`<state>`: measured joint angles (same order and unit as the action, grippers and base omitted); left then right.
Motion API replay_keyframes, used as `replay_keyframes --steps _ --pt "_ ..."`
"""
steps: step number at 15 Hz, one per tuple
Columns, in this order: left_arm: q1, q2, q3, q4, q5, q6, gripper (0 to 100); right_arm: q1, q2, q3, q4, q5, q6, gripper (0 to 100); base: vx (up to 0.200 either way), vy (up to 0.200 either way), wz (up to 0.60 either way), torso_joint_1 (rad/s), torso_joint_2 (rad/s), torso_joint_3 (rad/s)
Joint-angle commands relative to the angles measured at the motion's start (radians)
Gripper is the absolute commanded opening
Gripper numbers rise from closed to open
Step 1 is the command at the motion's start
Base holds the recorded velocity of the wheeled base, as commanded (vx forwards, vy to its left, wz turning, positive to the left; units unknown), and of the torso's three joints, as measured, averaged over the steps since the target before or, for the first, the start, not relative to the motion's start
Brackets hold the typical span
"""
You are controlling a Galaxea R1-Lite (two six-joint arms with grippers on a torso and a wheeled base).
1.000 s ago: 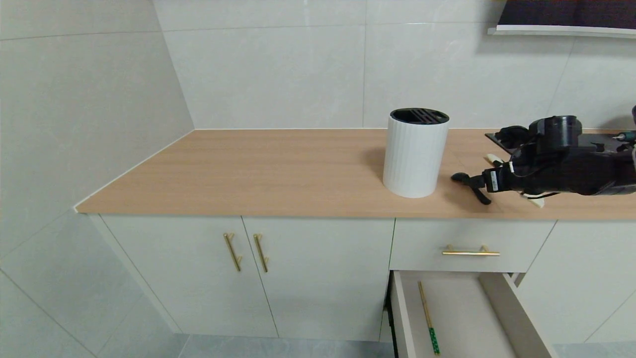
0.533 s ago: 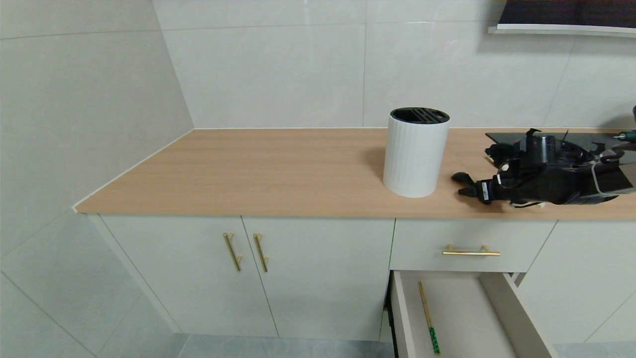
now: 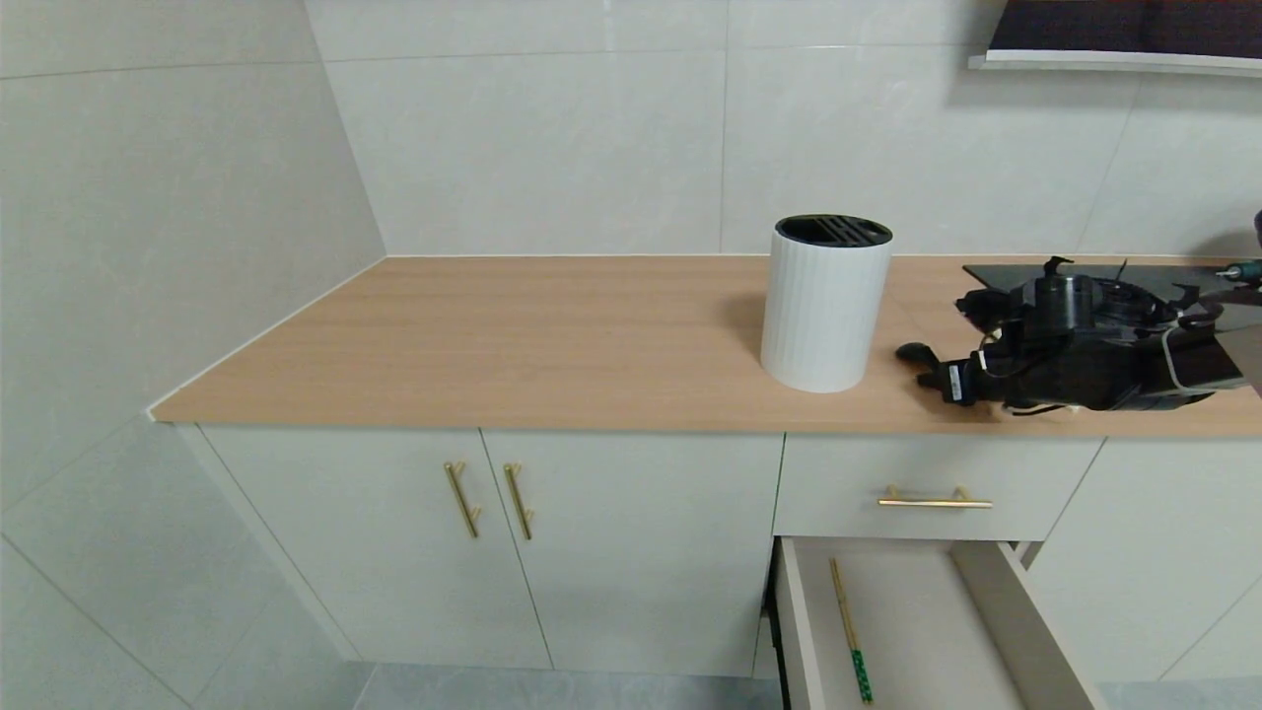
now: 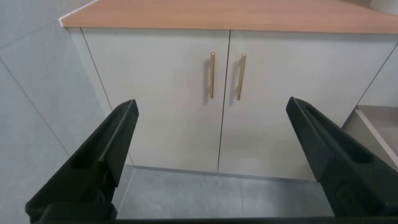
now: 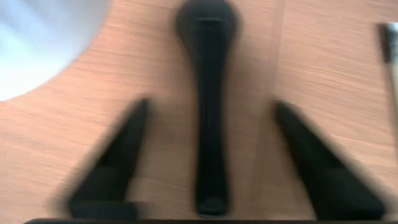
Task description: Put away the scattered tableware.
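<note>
Right gripper (image 3: pixel 935 373) is down at counter (image 3: pixel 552 335) level, fingers spread either side of the black spoon (image 5: pixel 208 112) handle, not closed on it yet. It's lined up along the handle so the pinch lands across the narrow width. The spoon lies flat just beside the white holder (image 3: pixel 826 301), so clearance looks tight for the finger on that side. Pale utensil (image 5: pixel 390 56) nearby, too blurred to ID. Drawer (image 3: pixel 927 611) below is open with one chopstick (image 3: pixel 848 631) in it, likely the destination. Left gripper (image 4: pixel 210 106) is open and empty, facing the cabinet doors (image 4: pixel 174 93).
</note>
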<state>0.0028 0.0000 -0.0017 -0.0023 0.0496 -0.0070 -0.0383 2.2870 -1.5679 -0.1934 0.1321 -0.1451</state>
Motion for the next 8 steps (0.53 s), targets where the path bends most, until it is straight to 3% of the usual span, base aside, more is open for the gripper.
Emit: replay_keyframes --steps 1,8 --pt "0.000 0.000 0.000 -0.001 0.000 -0.001 100 0.001 0.011 0.002 0.005 -0.002 -0.001 0 0.000 0.000 0.00 0.000 0.00 0.000" --pt "0.000 0.000 0.000 -0.001 0.000 -0.001 100 0.006 -0.009 0.000 0.006 -0.005 0.007 0 0.000 0.000 0.00 0.000 0.00 0.000"
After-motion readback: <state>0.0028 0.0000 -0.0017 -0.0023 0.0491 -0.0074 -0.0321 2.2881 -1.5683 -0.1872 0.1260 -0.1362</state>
